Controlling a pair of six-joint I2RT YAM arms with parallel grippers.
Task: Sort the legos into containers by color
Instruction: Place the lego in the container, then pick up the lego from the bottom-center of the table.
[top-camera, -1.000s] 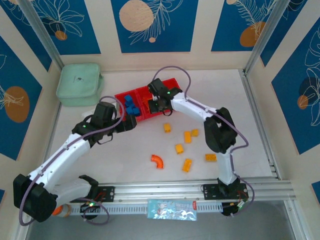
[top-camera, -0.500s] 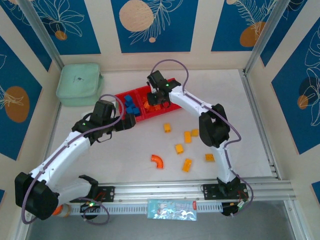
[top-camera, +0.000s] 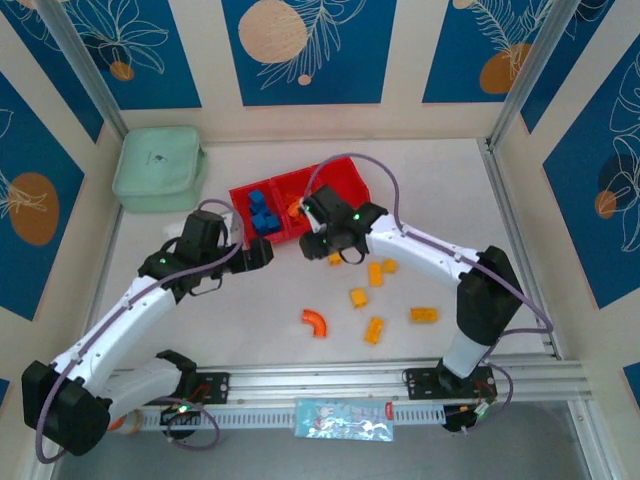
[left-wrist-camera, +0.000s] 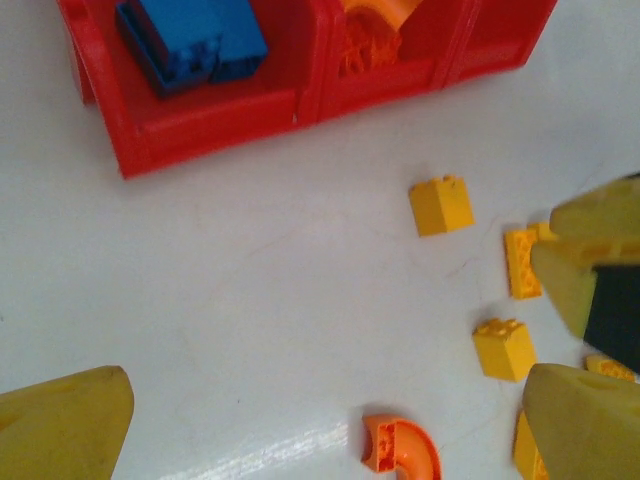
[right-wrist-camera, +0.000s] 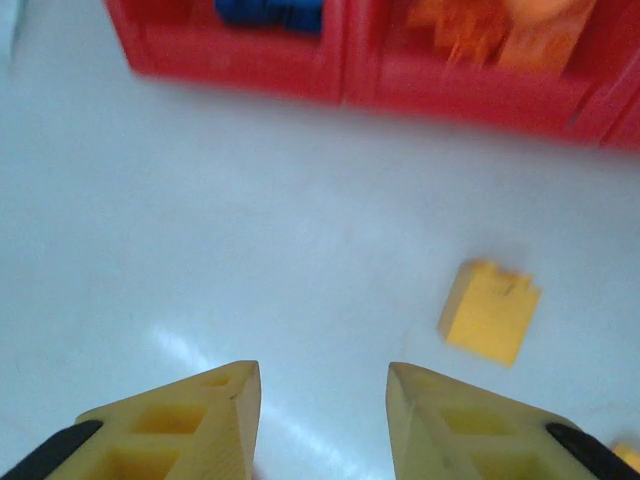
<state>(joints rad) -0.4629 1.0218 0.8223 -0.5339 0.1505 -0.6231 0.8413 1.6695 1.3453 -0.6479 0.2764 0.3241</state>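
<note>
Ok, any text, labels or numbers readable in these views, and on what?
Nothing can be read.
Mint green pouch: small dark mark on top, too small to read.
Blue and white printed packet: print too small and blurred to read.

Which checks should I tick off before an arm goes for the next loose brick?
1. Right gripper empty, jaws apart: ok.
2. Left gripper empty, wide open: ok.
3. Nearest yellow brick centred between the right gripper's jaws: not ok, it lies off to one side.
4. Blue bricks and orange pieces in separate compartments of the red tray: ok.
5. Third compartment free for yellow: cannot tell, the right arm covers part of it.
6. Orange arch sorted: not ok, it lies on the table.
</note>
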